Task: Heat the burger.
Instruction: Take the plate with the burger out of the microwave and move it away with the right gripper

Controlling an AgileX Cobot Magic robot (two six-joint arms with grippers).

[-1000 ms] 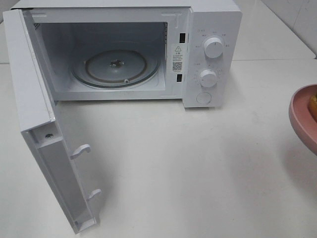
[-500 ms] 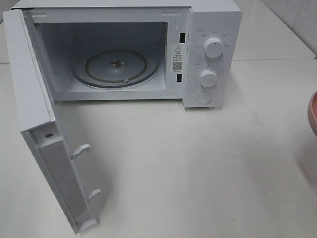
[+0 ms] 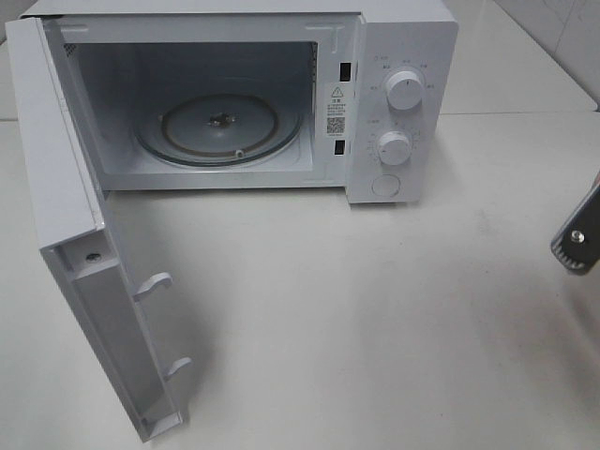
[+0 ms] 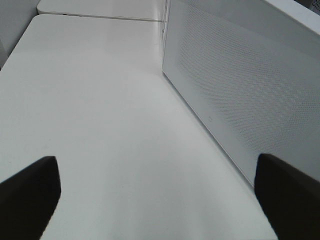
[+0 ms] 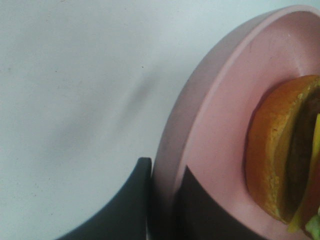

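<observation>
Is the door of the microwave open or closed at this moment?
Open. The door is swung wide toward the front, and the glass turntable inside the microwave is plainly visible, with nothing on it.

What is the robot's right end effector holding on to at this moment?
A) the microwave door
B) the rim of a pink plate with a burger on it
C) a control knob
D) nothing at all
B: in the right wrist view the right end effector is closed on the rim of the pink plate, one finger on each side of it, with the burger sitting on the plate.
</observation>
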